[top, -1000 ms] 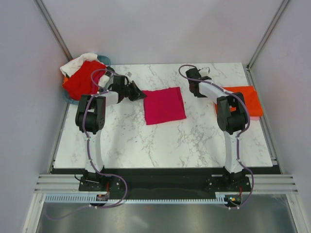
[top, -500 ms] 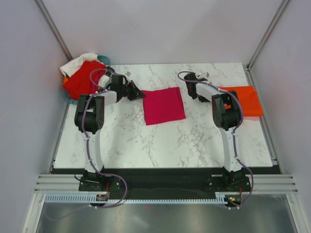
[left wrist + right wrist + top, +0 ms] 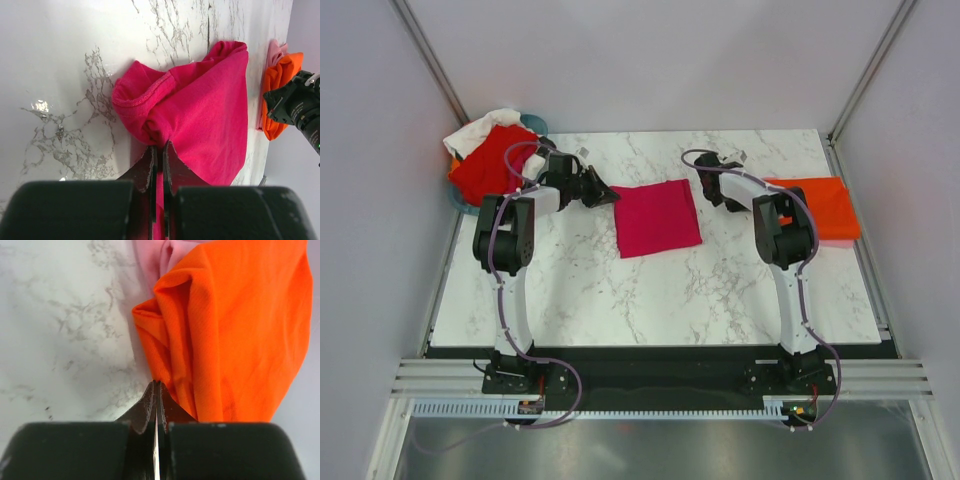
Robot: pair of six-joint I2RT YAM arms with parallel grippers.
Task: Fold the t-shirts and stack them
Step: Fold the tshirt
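Note:
A folded magenta-pink t-shirt (image 3: 658, 218) lies mid-table. My left gripper (image 3: 609, 196) is at its left edge, shut on a bunched fold of that shirt (image 3: 200, 105), with pink cloth pinched between the jaws (image 3: 158, 146). A folded orange t-shirt (image 3: 820, 205) rests at the right edge of the table, on top of a pale pink one (image 3: 150, 260). My right gripper (image 3: 725, 198) sits left of it, low over the marble. Its jaws are shut with nothing between them (image 3: 157, 383), and its tips point at the near edge of the orange shirt (image 3: 235, 330).
A teal basket (image 3: 535, 124) stands at the back left corner, holding a red t-shirt (image 3: 485, 170) and a white one (image 3: 480, 130). Grey walls close in on both sides of the marble table (image 3: 650, 290).
The right gripper has closed its jaws and shifted slightly toward the near side of the table, beside the orange shirt. The left gripper and the magenta shirt have barely moved.

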